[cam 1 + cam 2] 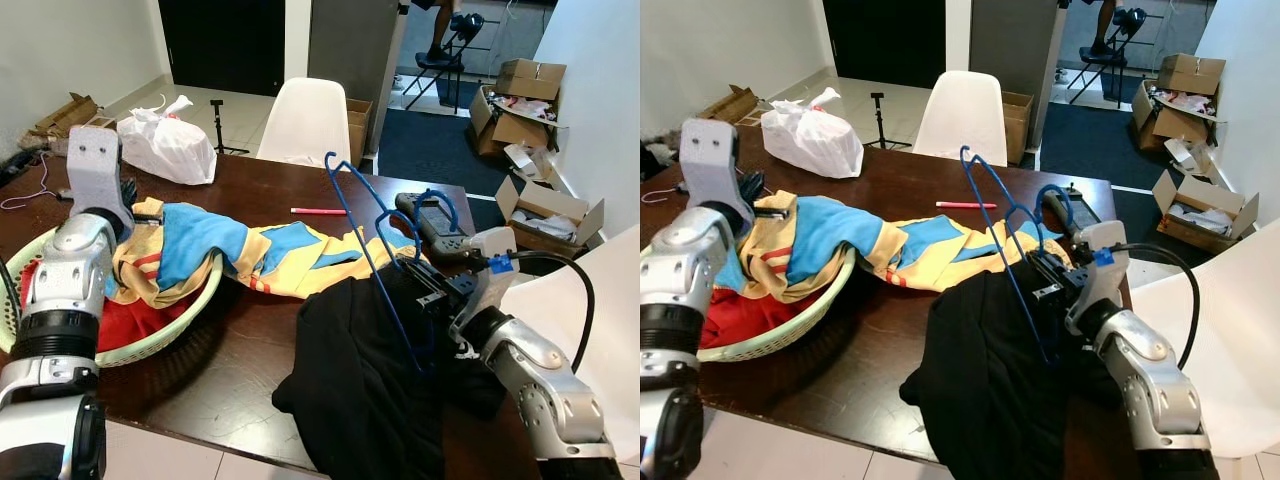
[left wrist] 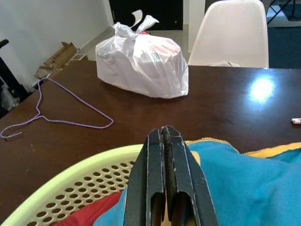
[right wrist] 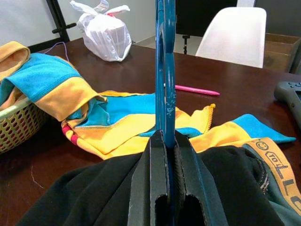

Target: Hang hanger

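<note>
Over the black garment (image 1: pixel 370 390), a blue hanger (image 1: pixel 365 240) is clamped upright by the right gripper (image 3: pixel 165 141), probably for threading; left gripper (image 2: pixel 165 141) is closed, empty.

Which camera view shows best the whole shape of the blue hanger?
The left eye view: the blue hanger shows hook and sloping arms, tilted above the black garment. The right wrist view shows it edge-on, clamped in the right gripper.

Ahead of the right jaws the surface (image 1: pixel 260 190) lies bare past the yellow-and-blue garment (image 3: pixel 141 125), save a pink pen (image 1: pixel 318 211) and a grey game controller; black cloth (image 1: pixel 370 400) heaps beneath them, a white bag (image 2: pixel 141 63) blocks the far corner beyond the left jaws
</note>
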Available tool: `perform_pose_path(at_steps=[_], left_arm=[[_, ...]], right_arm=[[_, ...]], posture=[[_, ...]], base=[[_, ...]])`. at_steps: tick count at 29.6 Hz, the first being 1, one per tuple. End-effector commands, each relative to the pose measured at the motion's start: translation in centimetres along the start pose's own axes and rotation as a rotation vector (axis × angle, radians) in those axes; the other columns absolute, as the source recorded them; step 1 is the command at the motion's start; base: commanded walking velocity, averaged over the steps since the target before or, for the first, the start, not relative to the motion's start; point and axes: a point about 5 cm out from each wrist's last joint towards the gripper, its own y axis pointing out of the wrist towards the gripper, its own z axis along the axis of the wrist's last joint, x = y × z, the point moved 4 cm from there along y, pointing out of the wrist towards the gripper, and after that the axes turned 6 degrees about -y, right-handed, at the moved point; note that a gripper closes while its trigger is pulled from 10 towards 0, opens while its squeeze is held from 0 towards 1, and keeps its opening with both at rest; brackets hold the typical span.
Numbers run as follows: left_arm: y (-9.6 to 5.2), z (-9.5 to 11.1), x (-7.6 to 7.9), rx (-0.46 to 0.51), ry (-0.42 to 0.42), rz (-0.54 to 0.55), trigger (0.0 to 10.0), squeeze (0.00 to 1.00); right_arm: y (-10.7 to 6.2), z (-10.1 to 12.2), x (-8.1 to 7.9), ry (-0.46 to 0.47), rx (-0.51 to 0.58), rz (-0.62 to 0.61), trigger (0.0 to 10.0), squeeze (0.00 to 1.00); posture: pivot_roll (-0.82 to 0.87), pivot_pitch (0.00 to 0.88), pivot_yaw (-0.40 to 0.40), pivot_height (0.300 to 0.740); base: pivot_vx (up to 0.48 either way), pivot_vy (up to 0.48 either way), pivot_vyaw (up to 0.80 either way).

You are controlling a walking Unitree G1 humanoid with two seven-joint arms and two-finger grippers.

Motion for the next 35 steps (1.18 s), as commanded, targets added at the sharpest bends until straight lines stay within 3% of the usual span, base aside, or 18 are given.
perform_pose_path(at_steps=[1,2,3,9,24,25,26,35], left_arm=[[-0.3,-1.8,0.0,-0.055,-0.037,-0.006,0.0,0.00],[-0.4,-2.1,0.1,-0.061,-0.043,-0.011,0.0,0.00],[-0.5,-2.5,0.3,-0.071,-0.052,-0.009,9.8,1.00],[-1.2,-4.9,1.7,-0.140,-0.040,-0.023,10.0,1.00],[-1.3,-5.9,0.5,-0.165,-0.007,0.050,10.0,1.00],[-1.4,-6.2,0.4,-0.179,-0.001,0.058,10.0,0.72],[-1.4,-6.6,0.2,-0.193,0.006,0.067,10.0,0.00],[-1.6,-7.7,0.1,-0.233,0.005,0.070,10.0,0.00]], right_arm=[[0.1,0.2,0.2,-0.006,0.008,-0.013,10.0,0.00],[0.1,0.1,0.2,-0.006,0.007,-0.013,10.0,0.00],[0.1,0.0,0.1,-0.005,0.005,-0.010,10.0,0.00],[0.1,-1.6,-0.7,-0.036,-0.072,0.018,10.0,0.00],[-0.3,-2.5,-1.0,-0.053,-0.127,0.051,10.0,0.00],[-0.4,-2.5,-0.9,-0.055,-0.129,0.051,10.0,0.00],[-0.5,-2.5,-0.9,-0.057,-0.131,0.051,10.0,0.00],[-0.9,-2.5,-0.9,-0.063,-0.138,0.052,10.0,0.00]], posture=[[-0.01,0.038,-0.013,0.740],[-0.01,0.038,-0.013,0.740],[-0.01,0.041,-0.012,0.740],[-0.02,0.042,-0.018,0.740],[-0.04,0.050,-0.028,0.740],[-0.05,0.052,-0.028,0.740],[-0.05,0.052,-0.028,0.740],[-0.06,0.063,-0.029,0.740]], base=[[0.000,0.000,0.00],[0.000,0.000,0.00],[0.000,0.000,0.00],[0.000,0.000,0.00],[0.000,0.000,0.00],[0.000,0.000,0.00],[0.000,0.000,0.00],[0.000,0.000,0.00]])
